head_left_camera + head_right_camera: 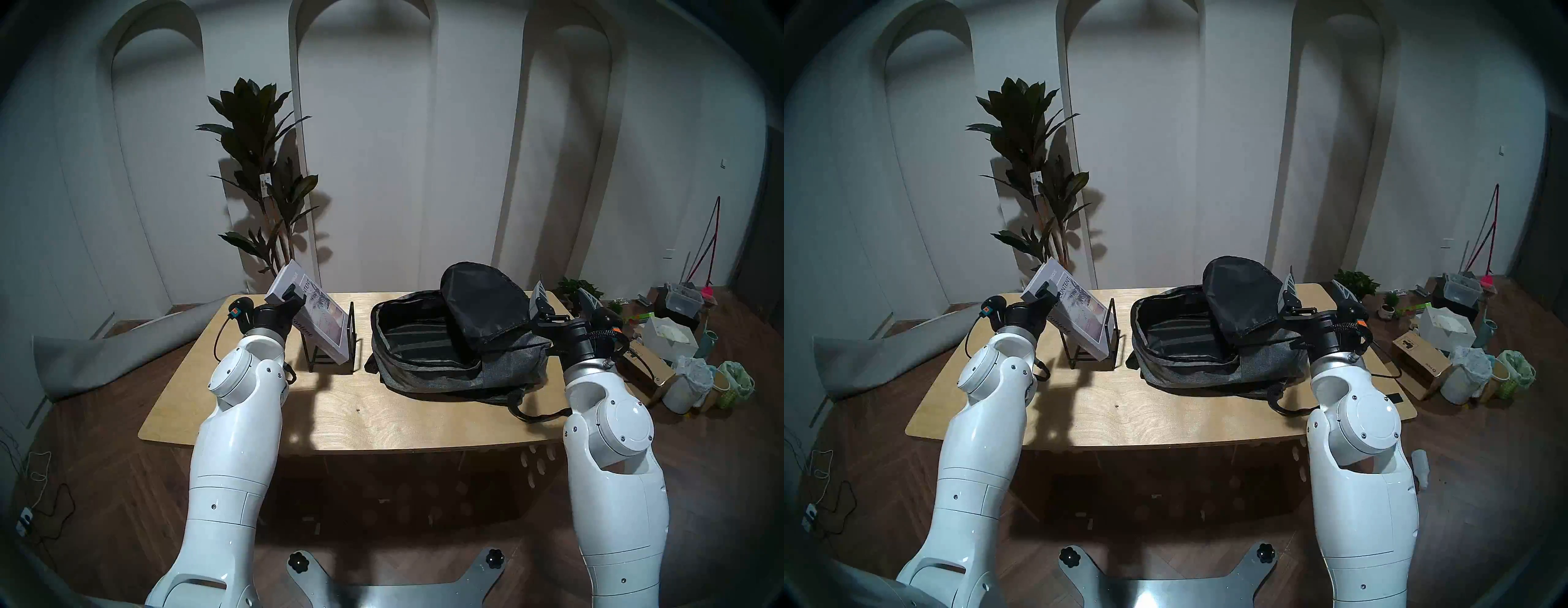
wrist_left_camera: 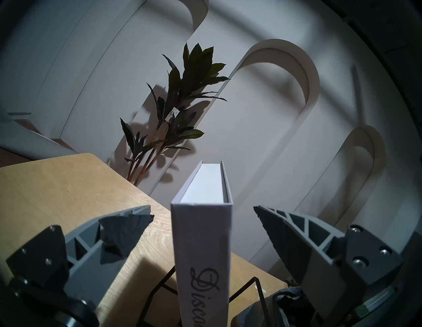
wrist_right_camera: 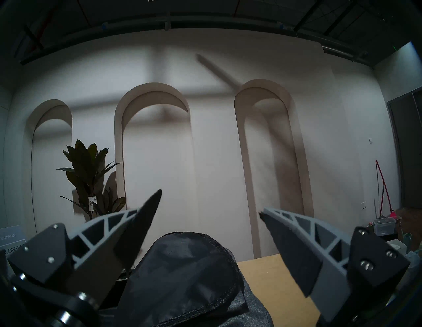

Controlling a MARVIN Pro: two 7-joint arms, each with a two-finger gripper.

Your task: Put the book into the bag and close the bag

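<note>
Tabletop book spine reads "Disco", rest cropped.

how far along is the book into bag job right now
Done: the bag lies unzipped, flap up. In hand: the left claw is open astride the book, not gripping it; the book leans in the wire stand. The right claw is open beside the flap. Left: grasp, insert, zip.

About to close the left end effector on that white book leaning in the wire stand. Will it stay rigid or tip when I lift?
The book looks stiff: thick hard covers, square spine. It probably has some weight, so grip firmly. It leans in the wire stand, so it may tip or drag the stand unless lifted clear. The left end effector straddles the spine, open.
</note>
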